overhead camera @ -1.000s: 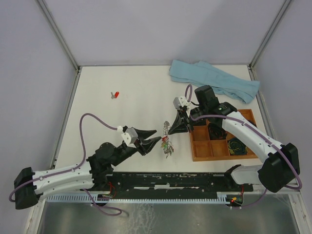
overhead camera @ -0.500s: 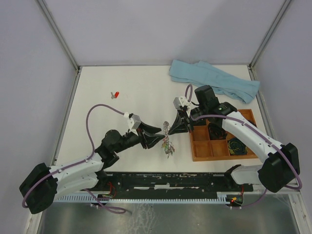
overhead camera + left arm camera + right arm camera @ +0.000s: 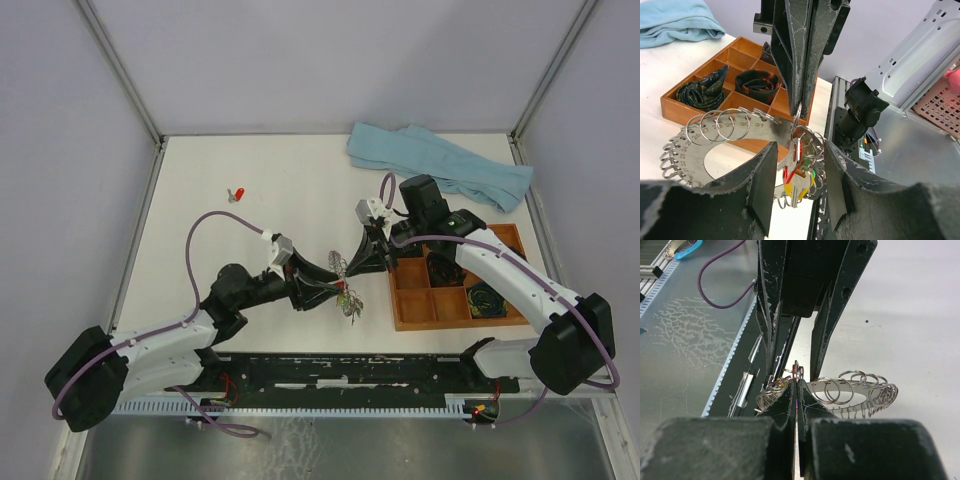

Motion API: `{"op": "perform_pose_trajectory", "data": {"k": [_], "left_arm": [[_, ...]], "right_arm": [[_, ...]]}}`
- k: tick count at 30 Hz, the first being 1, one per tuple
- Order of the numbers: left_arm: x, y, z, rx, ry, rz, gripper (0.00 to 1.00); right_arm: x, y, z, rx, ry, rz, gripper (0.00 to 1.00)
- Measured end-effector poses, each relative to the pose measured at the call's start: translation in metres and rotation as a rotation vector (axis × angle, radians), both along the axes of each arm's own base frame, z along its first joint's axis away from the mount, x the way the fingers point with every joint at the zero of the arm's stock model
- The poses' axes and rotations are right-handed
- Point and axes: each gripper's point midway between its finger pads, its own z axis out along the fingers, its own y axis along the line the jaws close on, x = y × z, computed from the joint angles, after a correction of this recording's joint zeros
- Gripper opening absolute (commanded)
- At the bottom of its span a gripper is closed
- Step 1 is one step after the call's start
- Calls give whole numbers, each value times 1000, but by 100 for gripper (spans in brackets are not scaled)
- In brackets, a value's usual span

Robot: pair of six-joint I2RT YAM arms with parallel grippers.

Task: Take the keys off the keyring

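Grips the keyring (image 3: pixel 715 145) with the right tool (image 3: pixel 797 390), pinched shut on a small loop at the rim, and hangs it tilted just beneath those tips. Straddles the keys (image 3: pixel 795 177) with the left tool (image 3: pixel 799 160), half open, one finger on either side, clamping nothing so far as can be seen. Seems light yet stiff and slick: thin flat metal fringed with loose, tangle-prone loops. Probably best to take a single key by its plastic head, right between the left tool's fingers, rather than by the smooth blade, then to work it gently around its loop.
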Motion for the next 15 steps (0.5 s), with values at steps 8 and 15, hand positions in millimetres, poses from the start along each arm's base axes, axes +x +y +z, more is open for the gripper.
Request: {"op": "perform_pose_trajectory", "data": {"k": [8, 15], "left_arm": [[0, -2, -4, 9, 18, -8, 47], [1, -4, -8, 14, 23, -9, 23]], "right_arm": [[0, 0, 0, 1, -1, 1, 1], [-1, 0, 1, 7, 2, 8, 1]]}}
